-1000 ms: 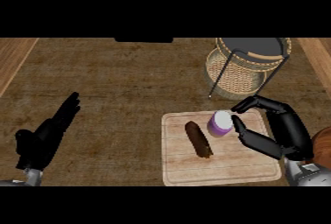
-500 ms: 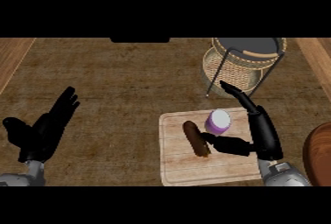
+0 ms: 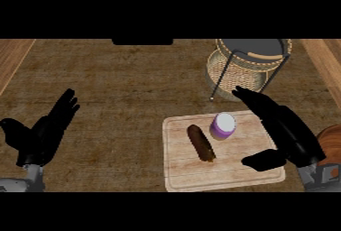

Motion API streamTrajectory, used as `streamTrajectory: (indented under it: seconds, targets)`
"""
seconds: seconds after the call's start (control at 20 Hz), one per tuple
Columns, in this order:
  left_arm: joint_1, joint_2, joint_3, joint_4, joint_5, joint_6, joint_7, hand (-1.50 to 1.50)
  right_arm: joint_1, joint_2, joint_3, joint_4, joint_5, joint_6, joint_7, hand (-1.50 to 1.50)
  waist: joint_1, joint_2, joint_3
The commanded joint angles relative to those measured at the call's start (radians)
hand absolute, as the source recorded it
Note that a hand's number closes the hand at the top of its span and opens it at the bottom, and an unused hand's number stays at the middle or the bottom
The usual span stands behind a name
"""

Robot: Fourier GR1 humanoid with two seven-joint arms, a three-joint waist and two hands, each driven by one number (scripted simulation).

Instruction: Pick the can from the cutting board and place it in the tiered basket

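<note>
A purple can [image 3: 223,126] with a white top stands upright on the light wooden cutting board [image 3: 186,173], near the board's far edge. My right hand [image 3: 283,128] lies over the board's right side with fingers stretched out straight, a little to the right of the can and not touching it. The thumb points left across the board's near right part. The wicker tiered basket [image 3: 246,63] with a dark metal frame stands beyond the board at the upper right. My left hand [image 3: 43,133] rests open at the left, fingers up.
A dark brown elongated object [image 3: 200,143] lies on the board just left of the can. A reddish-brown round thing [image 3: 329,140] shows at the right edge beside my right wrist. Wooden strips run along both sides of the counter.
My right hand has uncurled from around the can and now lies straight and open beside it. The can stays upright on the board. The left hand has shifted only slightly.
</note>
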Motion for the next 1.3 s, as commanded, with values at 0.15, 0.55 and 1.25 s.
streamTrajectory:
  seconds: [0.15,0.55,1.25]
  targets:
    - [-0.016,0.0,-0.003,-0.022,-0.005,-0.016,0.023,0.0,-0.12,-0.007,0.131,-0.158,-0.033,0.349,0.393,-1.5,0.013,0.003,0.004]
    - [-0.04,-0.051,0.016,0.003,-0.05,-0.023,0.027,0.0,-0.164,0.265,0.185,0.013,0.156,0.306,0.511,-1.5,0.015,0.01,0.006]
    - [-0.067,-0.101,0.091,0.014,-0.112,-0.069,0.057,0.0,-0.063,0.328,0.081,0.282,0.388,0.215,0.266,-1.5,0.009,0.009,0.007]
